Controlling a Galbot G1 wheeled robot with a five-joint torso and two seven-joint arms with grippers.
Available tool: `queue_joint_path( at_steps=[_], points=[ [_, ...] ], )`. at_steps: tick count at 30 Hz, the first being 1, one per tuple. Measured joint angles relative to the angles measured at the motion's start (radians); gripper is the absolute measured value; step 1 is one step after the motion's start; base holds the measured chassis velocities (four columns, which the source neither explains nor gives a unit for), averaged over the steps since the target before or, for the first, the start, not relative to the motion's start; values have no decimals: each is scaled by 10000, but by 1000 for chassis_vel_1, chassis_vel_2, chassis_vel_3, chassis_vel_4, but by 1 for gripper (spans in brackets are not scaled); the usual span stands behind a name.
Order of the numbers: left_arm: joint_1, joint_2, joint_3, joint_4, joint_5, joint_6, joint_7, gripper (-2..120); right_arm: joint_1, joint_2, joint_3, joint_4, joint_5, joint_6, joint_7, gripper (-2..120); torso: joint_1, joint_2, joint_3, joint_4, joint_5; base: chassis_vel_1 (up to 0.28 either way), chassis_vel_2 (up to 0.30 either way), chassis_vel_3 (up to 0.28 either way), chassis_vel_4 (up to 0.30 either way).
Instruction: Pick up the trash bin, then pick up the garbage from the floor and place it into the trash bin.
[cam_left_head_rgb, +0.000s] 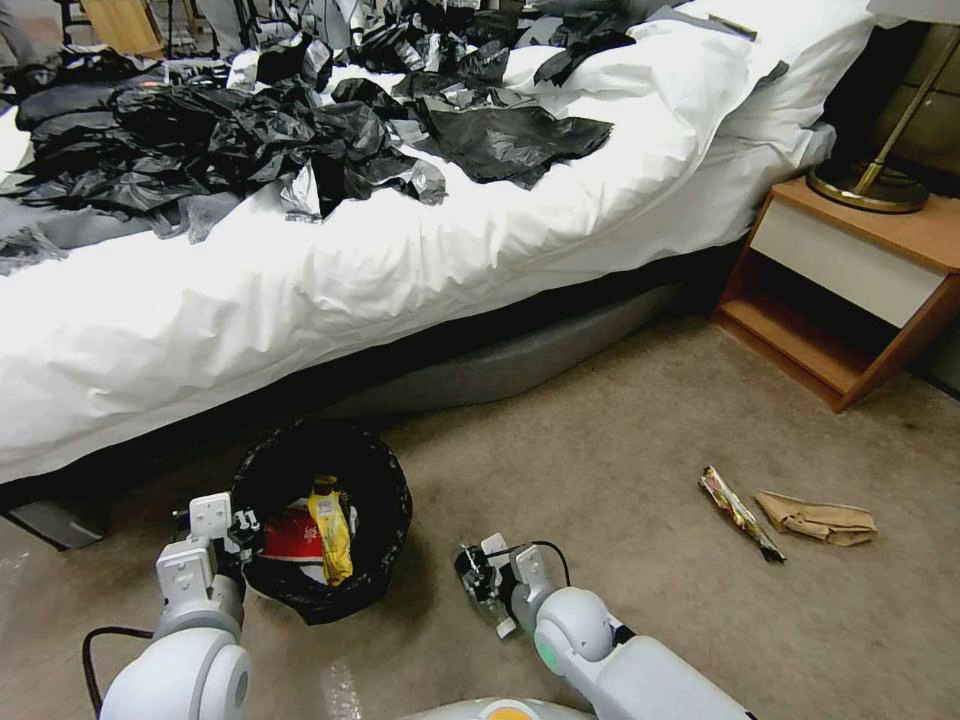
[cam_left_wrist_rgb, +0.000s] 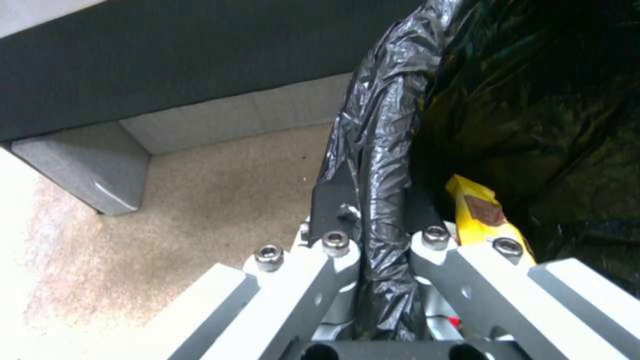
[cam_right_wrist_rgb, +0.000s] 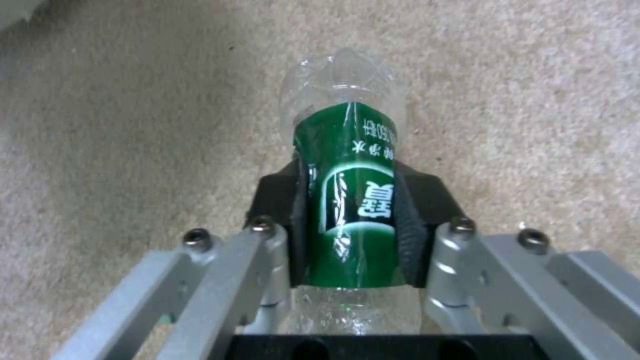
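Bottle (cam_right_wrist_rgb: 350, 200) sits clamped in the right gripper (cam_right_wrist_rgb: 350, 220) just above the floor (cam_right_wrist_rgb: 133, 125); bin (cam_left_head_rgb: 320, 530), pinched at its rim by the left gripper (cam_left_wrist_rgb: 383, 240), waits alongside. Next: carry over the opening, release.

1. We see the trash bin (cam_left_head_rgb: 322, 520) lined with glossy, crinkled black plastic film.
2. We see the bottle (cam_right_wrist_rgb: 347, 200) of clear, smooth plastic with a shiny green label.
3. We see the floor (cam_left_head_rgb: 620, 450) as matt, short-pile carpet.
4. We see the right gripper (cam_right_wrist_rgb: 347, 240) with matt grey metal links, steel screws and black pads.
5. We see the brown bag (cam_left_head_rgb: 818, 520) of creased, dull paper.
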Motion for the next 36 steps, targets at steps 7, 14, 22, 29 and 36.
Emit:
queue_joint_path(
  at_steps=[7,14,22,29,36],
  points=[
    [17,23,0,0,-1,0,0,1,-39,-6,166,43,-113,99,12,14,0,0,0,0,0,0,0,0,0],
    [29,101,15,-2,-23,7,-1,1,-145,-287,812,924,-206,711,125,14,0,0,0,0,1,0,0,0,0],
    [146,225,67,-2,-25,-1,4,1,-55,-1004,1511,3503,284,1883,-294,14,0,0,0,0,-3,0,0,0,0],
    [230,310,46,-13,-27,-15,21,1,111,-1585,1757,5969,10,3167,-1515,14,0,0,0,-1,0,0,0,0,0],
    [255,303,170,-21,65,-15,36,1,294,-1987,1360,7099,14,3607,-2400,14,0,0,0,0,0,0,0,0,0]
  ],
)
